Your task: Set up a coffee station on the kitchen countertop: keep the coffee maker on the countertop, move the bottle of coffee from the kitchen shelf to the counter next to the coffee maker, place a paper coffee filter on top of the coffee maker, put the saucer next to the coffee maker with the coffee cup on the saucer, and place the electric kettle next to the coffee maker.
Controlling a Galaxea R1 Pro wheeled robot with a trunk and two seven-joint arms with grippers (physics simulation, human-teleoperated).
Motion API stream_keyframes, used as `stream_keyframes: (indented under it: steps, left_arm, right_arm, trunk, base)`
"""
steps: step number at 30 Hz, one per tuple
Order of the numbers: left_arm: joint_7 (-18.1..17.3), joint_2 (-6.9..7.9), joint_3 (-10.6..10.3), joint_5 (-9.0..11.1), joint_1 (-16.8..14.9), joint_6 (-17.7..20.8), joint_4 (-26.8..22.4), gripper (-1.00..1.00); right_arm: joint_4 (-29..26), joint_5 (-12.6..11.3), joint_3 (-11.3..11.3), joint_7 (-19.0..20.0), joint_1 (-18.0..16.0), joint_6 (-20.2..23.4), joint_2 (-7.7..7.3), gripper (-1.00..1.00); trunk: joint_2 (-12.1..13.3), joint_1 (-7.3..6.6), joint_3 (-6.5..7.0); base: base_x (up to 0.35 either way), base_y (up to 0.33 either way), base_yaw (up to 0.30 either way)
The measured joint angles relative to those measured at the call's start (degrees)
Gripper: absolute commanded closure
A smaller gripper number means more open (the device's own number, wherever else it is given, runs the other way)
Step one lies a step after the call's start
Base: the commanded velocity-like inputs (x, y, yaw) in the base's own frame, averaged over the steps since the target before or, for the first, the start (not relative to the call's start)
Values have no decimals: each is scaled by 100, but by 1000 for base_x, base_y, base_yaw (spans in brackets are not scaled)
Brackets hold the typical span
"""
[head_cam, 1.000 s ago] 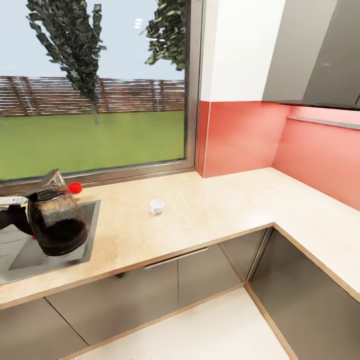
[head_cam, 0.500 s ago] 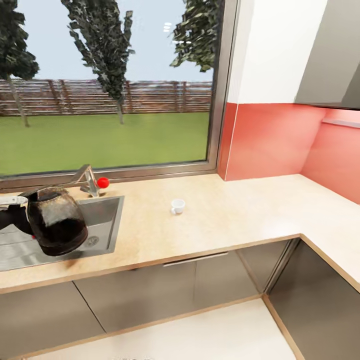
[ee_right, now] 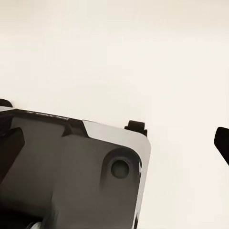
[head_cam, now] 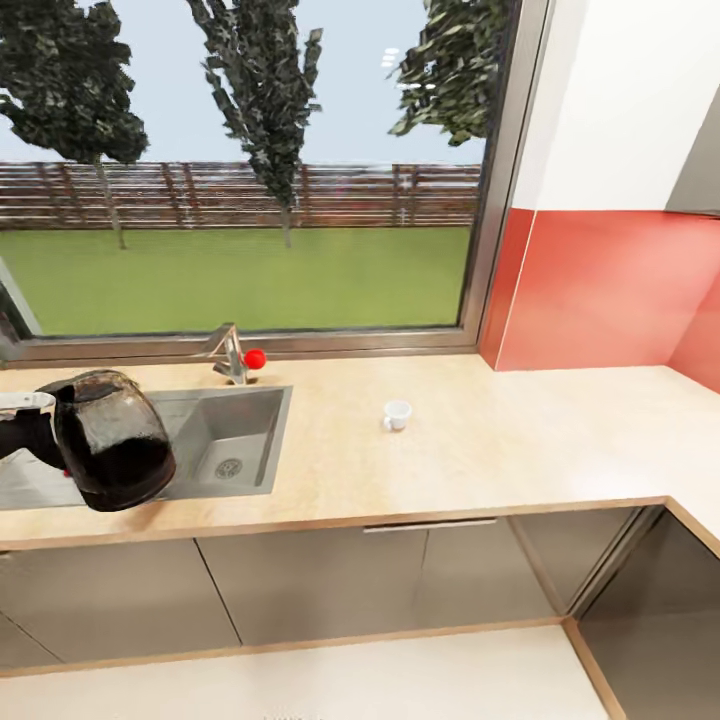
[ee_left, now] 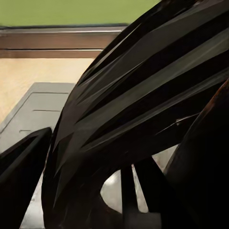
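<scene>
Left gripper (head_cam: 45, 440) clamps the electric kettle's (head_cam: 112, 440) handle, carafe hanging over the sink (head_cam: 225, 440)

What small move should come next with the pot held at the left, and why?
Probably carry the electric kettle leftward and lower it onto the counter next to the coffee maker. The left end effector holds it in the air over the sink, not yet set down.
</scene>
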Motion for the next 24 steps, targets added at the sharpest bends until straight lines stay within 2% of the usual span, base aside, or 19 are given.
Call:
stream_keyframes:
  steps: [8,10,12,15,18,24]
  left_arm:
    - [2,0,-2,-8,0,2,-3,100]
    - [1,0,-1,-8,0,0,-3,100]
    - [4,0,-4,-7,0,0,-3,100]
    - [6,0,1,-2,0,1,-8,100]
    - [6,6,1,2,-1,4,-51,100]
    - [18,14,9,-12,0,7,-64,100]
  right_arm:
    - [74,35,22,5,0,23,-37,-100]
    - [167,46,29,-77,0,33,-58,-100]
    - [209,60,37,-390,58,59,-71,-100]
    - [217,61,42,-659,126,158,-71,-100]
    - [213,57,43,-779,149,442,-58,-100]
    - [214,56,43,-786,156,473,-44,-100]
  trunk:
    - [0,0,0]
    - [0,0,0]
    - [0,0,0]
    - [0,0,0]
    - [0,0,0]
    - [0,0,0]
  base:
    - [0,0,279]
    - [0,0,279]
    - [0,0,278]
    - [0,0,278]
    - [0,0,278]
    - [0,0,277]
